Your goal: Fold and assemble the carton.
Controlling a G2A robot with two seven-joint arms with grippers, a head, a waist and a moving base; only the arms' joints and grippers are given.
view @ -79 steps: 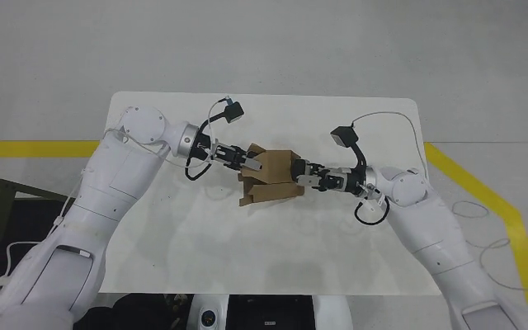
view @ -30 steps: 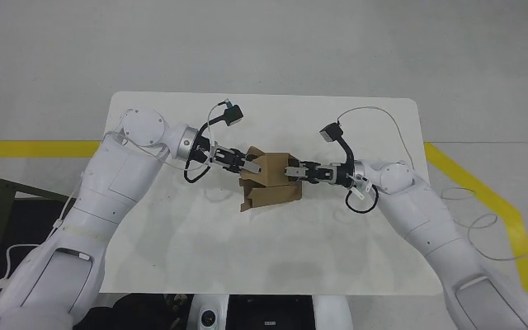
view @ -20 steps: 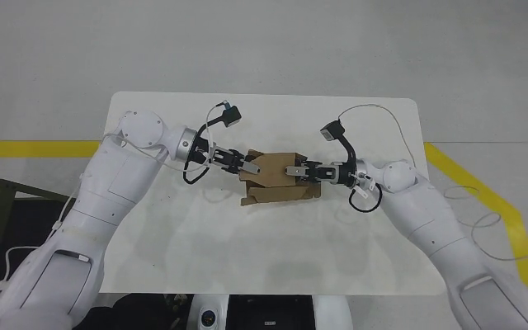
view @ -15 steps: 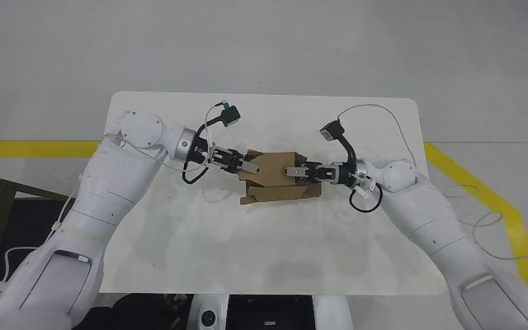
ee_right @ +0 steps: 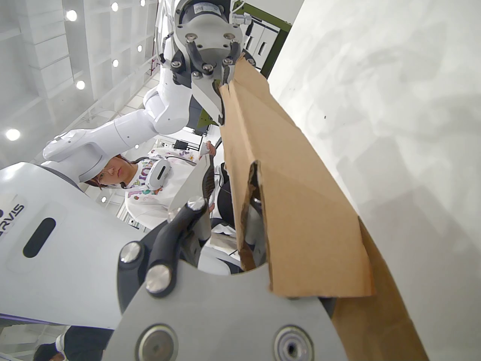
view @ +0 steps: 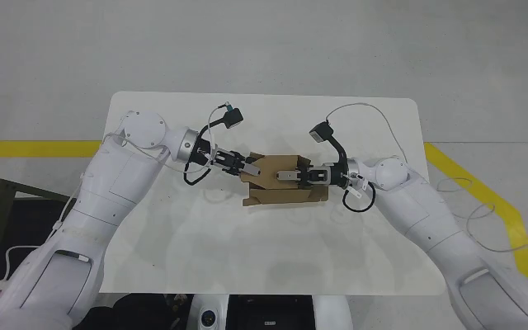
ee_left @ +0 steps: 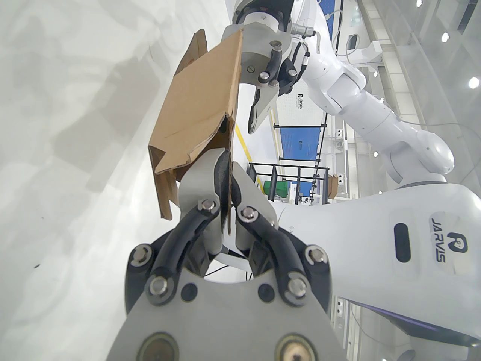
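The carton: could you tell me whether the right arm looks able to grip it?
Likely yes: the right gripper has its fingers either side of the carton wall, and the left gripper pinches the far end.

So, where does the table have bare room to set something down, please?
Bare: the near strip between carton and table edge, and the far strip behind it. Crowded: mid-table, where left gripper and right gripper meet the carton.

A white table stands on a pale grey floor marked with yellow lines. Round ceiling lights shine in the white hall.
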